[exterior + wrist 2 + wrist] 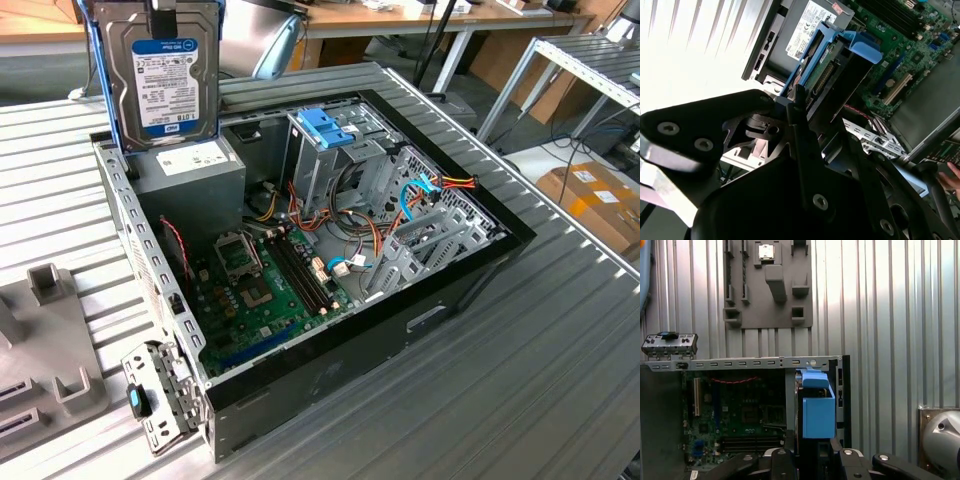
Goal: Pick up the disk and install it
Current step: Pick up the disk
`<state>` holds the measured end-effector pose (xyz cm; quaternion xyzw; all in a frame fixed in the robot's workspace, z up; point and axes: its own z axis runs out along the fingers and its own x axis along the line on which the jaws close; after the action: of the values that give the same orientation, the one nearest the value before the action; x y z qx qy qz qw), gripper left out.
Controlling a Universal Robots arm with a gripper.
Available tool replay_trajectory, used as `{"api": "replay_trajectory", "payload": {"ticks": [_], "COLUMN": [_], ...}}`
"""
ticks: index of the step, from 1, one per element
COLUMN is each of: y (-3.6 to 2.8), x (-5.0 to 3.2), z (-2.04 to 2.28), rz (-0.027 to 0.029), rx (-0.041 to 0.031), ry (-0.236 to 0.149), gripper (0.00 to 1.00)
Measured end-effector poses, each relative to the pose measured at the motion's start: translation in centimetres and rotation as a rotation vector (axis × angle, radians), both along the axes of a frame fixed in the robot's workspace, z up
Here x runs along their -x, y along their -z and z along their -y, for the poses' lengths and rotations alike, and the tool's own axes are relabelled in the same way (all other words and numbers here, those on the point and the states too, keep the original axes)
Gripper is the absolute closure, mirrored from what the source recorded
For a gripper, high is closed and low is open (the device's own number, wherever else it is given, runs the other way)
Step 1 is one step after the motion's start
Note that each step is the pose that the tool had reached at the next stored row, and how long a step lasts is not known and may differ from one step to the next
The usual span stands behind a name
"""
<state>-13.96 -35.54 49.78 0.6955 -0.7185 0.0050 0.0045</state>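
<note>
The disk (167,72), a silver-grey hard drive with a blue-and-white label and light-blue side rails, hangs upright at the exterior view's upper left. It is above the back corner of the open computer case (470,270), over the grey power supply (190,175). My gripper (812,452) is shut on it from above. In both wrist views the black fingers (802,135) clamp the disk (824,76), seen edge-on with its connector and blue rail (818,410). The drive cage with a blue latch (326,127) stands inside the case, apart from the disk.
The case lies open on a ribbed metal table (520,380), showing the motherboard (255,290) and loose cables (355,235). A grey fixture plate (45,350) lies at the exterior view's left. A cardboard box (600,200) sits on the floor at the right.
</note>
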Motion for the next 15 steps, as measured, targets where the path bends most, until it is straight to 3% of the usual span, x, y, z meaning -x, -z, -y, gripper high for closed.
{"api": "replay_trajectory", "payload": {"ticks": [10, 15], "y": [0.00, 0.00], "x": [-0.15, -1.40], "z": [0.00, 0.00], "rz": [0.0000, 0.0000], "rx": [0.0001, 0.0000], "ry": [0.000, 0.000], "gripper": [0.65, 0.65]}}
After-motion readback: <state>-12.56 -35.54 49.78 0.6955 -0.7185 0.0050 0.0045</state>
